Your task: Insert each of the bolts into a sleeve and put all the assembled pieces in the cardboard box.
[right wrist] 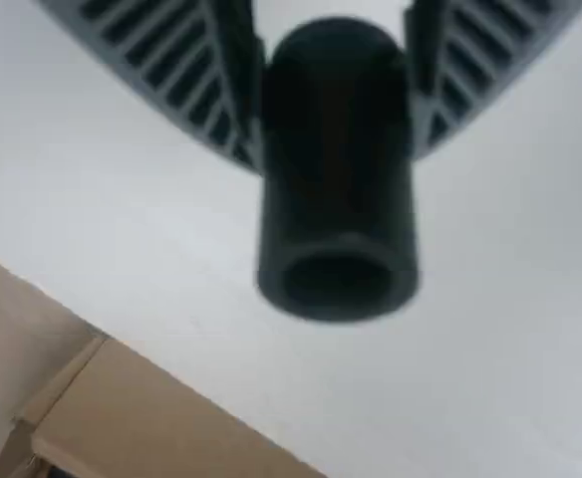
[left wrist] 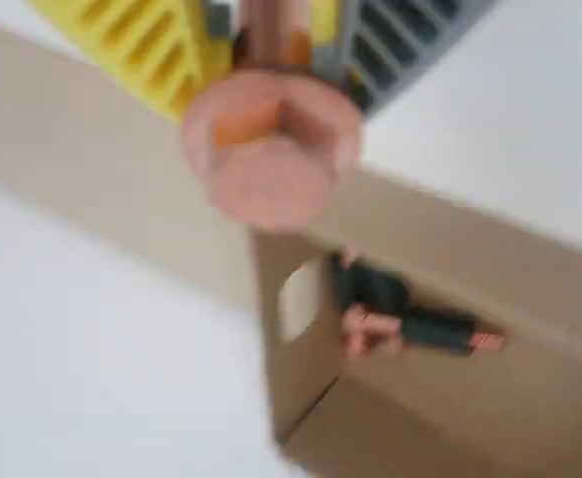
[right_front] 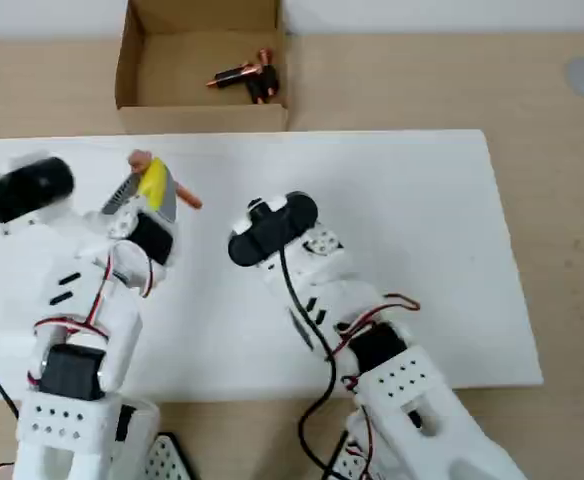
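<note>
My left hand (right_front: 150, 192) clamped the bolt (right_front: 185, 194), my right hand (right wrist: 333, 90) the sleeve (right wrist: 337, 229); mating was on, probably needing the tip lined up with the bore.

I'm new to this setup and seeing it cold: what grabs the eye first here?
The left gripper, over the white board near the cardboard box, clamps a copper bolt; the right gripper beside it holds a black sleeve. Assembled pieces already lie in the box.
</note>
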Controlling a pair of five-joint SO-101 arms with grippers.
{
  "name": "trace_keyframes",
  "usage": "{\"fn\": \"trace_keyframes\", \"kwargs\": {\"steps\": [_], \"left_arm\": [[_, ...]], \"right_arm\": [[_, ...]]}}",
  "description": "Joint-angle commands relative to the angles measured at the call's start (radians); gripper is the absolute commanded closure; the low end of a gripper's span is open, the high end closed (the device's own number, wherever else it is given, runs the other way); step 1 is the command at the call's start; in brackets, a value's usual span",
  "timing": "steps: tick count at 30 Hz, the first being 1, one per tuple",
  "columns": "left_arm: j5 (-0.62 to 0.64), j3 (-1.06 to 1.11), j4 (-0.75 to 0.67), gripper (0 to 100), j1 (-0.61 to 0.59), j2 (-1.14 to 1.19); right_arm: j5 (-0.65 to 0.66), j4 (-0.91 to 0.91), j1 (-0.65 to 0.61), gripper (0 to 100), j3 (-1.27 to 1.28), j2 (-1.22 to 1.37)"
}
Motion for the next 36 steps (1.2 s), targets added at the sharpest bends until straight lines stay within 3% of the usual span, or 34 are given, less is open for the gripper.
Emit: {"fn": "trace_keyframes", "kwargs": {"steps": [1,13,25,30,36], "left_arm": [[0.008,-0.083,-0.018,99,0.014,-0.013],[0.008,-0.084,-0.02,99,0.224,-0.013],[0.003,-0.086,-0.02,99,0.195,-0.021],[0.003,-0.12,-0.02,99,0.112,-0.021],[0.002,-0.181,0.017,99,0.106,-0.021]], "right_arm": [[-0.038,-0.029,-0.015,98.8,-0.002,-0.031],[-0.038,-0.028,-0.027,98.8,0.002,-0.031],[-0.038,-0.044,-0.019,98.8,0.01,-0.033],[-0.015,-0.327,-0.018,98.8,0.159,-0.033],[0.097,-0.631,-0.013,98.8,0.298,-0.031]]}}
